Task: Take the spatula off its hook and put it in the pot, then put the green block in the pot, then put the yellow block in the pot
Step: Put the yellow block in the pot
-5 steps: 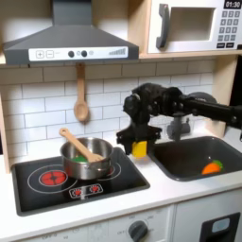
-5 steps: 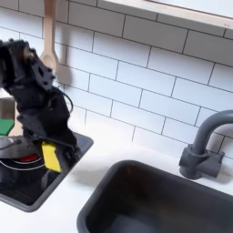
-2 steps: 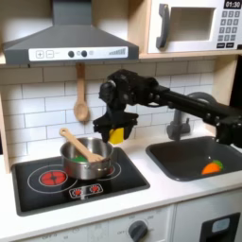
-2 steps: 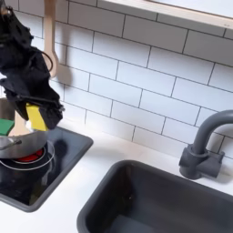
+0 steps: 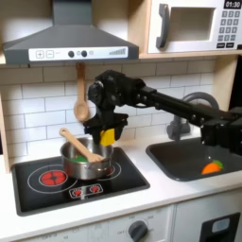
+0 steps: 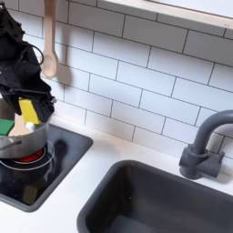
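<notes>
First exterior view: I see the gripper [image 5: 107,132] clamped on the yellow block [image 5: 108,137], held in the air just over the right rim of the pot [image 5: 87,161]. Arm reaches in from the first exterior view's right, across the backsplash. Pot sits on the rear right burner of the stove [image 5: 76,182]. The spatula [image 5: 79,144] lies in the pot, handle sticking up and out toward upper left, resting on the rim. Can make out a bit of the green block in the pot in this view. Wooden spoon [image 5: 81,99] hangs on the tile wall under the range hood [image 5: 66,36]. Sink [image 5: 194,158] at right w/ a small orange piece [image 5: 212,167] inside, microwave [image 5: 194,25] up top.

Second exterior view: the gripper [image 6: 27,107] at far left, fingers closed on the yellow block [image 6: 28,111], right above the pot [image 6: 20,144]. A bit of the green block [image 6: 5,126] shows at the left edge, just behind the pot rim; can't tell if it's fully inside. Wooden spoon [image 6: 49,50] hangs behind the arm. Faucet [image 6: 205,146] and sink [image 6: 146,205] at right, well apart from the pot.
</notes>
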### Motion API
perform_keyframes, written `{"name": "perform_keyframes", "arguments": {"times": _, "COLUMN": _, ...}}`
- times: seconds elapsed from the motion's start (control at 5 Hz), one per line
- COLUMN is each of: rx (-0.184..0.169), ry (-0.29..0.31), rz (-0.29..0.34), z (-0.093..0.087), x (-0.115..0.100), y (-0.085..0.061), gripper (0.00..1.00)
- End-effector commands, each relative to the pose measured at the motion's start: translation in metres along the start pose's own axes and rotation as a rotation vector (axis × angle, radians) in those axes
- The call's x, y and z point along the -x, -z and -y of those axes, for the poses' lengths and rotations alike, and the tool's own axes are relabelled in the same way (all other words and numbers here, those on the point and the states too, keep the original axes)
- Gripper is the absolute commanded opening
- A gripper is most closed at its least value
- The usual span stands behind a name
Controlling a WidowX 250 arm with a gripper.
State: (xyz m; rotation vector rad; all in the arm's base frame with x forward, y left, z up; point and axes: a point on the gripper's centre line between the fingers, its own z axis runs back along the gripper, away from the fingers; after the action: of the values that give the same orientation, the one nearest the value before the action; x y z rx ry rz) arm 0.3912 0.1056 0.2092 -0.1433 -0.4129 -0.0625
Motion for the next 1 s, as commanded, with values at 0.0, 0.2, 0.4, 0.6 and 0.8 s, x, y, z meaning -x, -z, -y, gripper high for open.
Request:
{"name": "perform_keyframes", "arguments": {"times": 0.0, "rx": 0.009, "ry": -0.030, "rz": -0.042, "z": -0.013, "x": 0.002, "y": 0.011, "gripper": 0.00}}
{"name": "perform_keyframes", "arguments": {"times": 0.2, "rx": 0.016, "ry": -0.037, "rz": -0.059, "z": -0.018, "x": 0.002, "y": 0.017, "gripper": 0.00}}
{"name": "perform_keyframes", "arguments": {"times": 0.4, "rx": 0.020, "ry": -0.045, "rz": -0.078, "z": -0.021, "x": 0.007, "y": 0.022, "gripper": 0.00}}
{"name": "perform_keyframes", "arguments": {"times": 0.6, "rx": 0.027, "ry": -0.043, "rz": -0.102, "z": -0.020, "x": 0.010, "y": 0.029, "gripper": 0.00}}
{"name": "perform_keyframes", "arguments": {"times": 0.8, "rx": 0.022, "ry": -0.038, "rz": -0.132, "z": -0.018, "x": 0.014, "y": 0.038, "gripper": 0.79}}
